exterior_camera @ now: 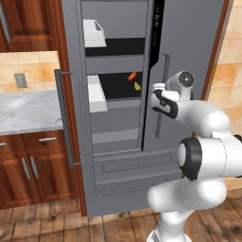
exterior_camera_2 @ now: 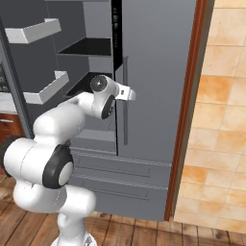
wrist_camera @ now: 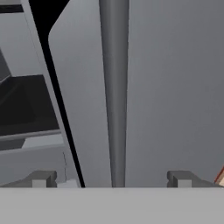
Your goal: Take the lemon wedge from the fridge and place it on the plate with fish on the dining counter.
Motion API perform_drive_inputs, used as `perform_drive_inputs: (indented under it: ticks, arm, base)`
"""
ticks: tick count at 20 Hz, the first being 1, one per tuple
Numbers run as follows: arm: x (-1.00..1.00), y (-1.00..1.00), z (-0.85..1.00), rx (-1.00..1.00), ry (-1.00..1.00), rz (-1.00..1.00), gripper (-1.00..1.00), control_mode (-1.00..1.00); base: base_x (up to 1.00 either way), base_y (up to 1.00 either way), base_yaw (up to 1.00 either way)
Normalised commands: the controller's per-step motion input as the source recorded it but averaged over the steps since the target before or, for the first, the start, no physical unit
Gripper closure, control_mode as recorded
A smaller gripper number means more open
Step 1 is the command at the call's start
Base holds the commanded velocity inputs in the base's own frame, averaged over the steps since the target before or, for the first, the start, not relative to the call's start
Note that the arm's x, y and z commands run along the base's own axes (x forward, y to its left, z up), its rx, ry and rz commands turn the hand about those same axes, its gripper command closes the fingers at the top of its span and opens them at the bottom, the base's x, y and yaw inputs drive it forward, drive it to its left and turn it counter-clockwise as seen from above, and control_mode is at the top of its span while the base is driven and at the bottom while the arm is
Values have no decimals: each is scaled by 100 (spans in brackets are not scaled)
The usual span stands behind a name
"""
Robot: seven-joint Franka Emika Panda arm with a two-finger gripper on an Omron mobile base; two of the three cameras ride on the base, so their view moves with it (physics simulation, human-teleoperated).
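Left base view: fridge [exterior_camera: 123, 156] left door open, lemon wedge [exterior_camera: 137, 86] on dark shelf beside orange item [exterior_camera: 132, 76]; gripper [exterior_camera: 154, 97] near right door handle [exterior_camera: 164, 90]. Right base view: wrist close to handle. Hand view: fingertips [wrist_camera: 41, 179] spread, empty, straddling handle w/o touching; risk: arm snags handle or door instead of reaching wedge.

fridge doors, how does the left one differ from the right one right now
The left door is swung open, showing its white door bins; the right door is shut, showing only flat grey. The gripper faces the right door's handle, not the left door's handle. Both have long vertical bar handles.
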Motion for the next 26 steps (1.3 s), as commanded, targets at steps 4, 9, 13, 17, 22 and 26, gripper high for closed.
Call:
perform_drive_inputs:
  ticks: [4, 9, 13, 17, 22, 26]
  arm:
    - [43, -5, -13, 0, 0, 3, -100, -100]
    - [51, 0, -18, 0, 0, 4, -100, -100]
    - [34, -44, -16, 0, 0, 2, -100, -100]
    - [32, -29, -10, 0, 0, 0, -100, -100]
    - [67, 0, -29, 0, 0, 0, -100, -100]
    - [52, 6, -18, 0, 0, 0, 100, -100]
  base:
    - [0, 0, 0]
    - [0, 0, 0]
    - [0, 0, 0]
    - [0, 0, 0]
    - [0, 0, 0]
    - [0, 0, 0]
